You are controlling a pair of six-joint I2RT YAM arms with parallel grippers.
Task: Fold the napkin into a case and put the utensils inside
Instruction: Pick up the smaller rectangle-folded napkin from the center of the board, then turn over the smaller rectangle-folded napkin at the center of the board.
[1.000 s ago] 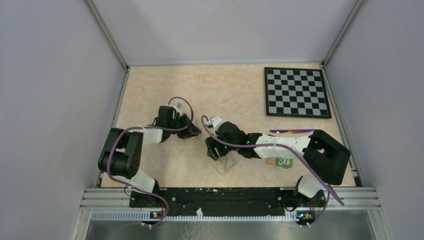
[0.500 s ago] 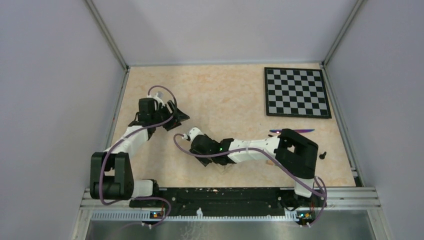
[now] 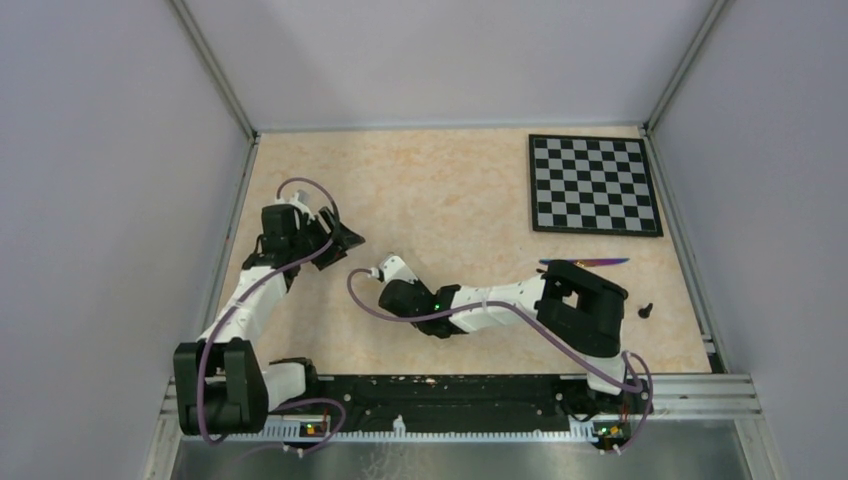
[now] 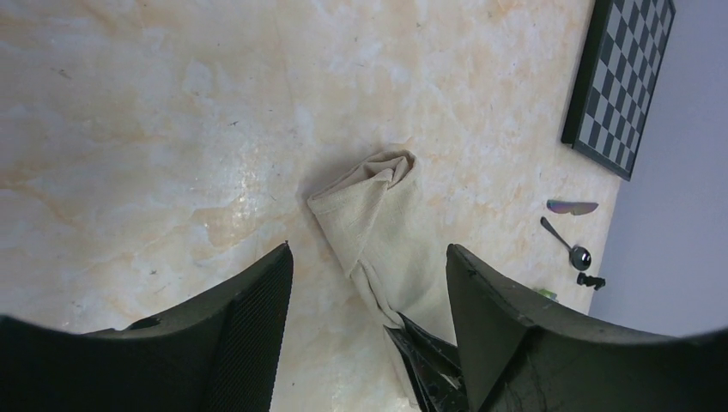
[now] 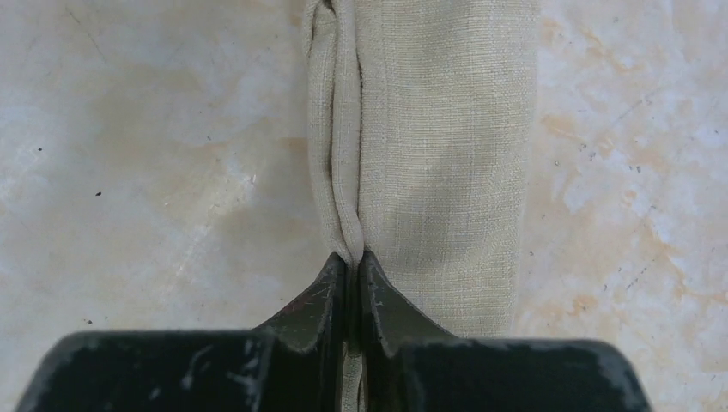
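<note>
The right gripper (image 5: 354, 257), pinching a folded edge of the napkin (image 5: 438, 146), had only just closed on the narrow bundle. The left gripper (image 4: 367, 257) had drawn back, spread and empty, with the cloth just ahead of it. The utensils (image 4: 572, 206) lay far beyond the cloth, not yet loaded.

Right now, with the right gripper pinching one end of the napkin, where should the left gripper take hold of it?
Likely the free end of the napkin, opposite the shut right gripper: that end is bunched into a raised peak, while the rest lies flat. Bring the open left gripper down from above, fingers straddling the narrow strip.
</note>
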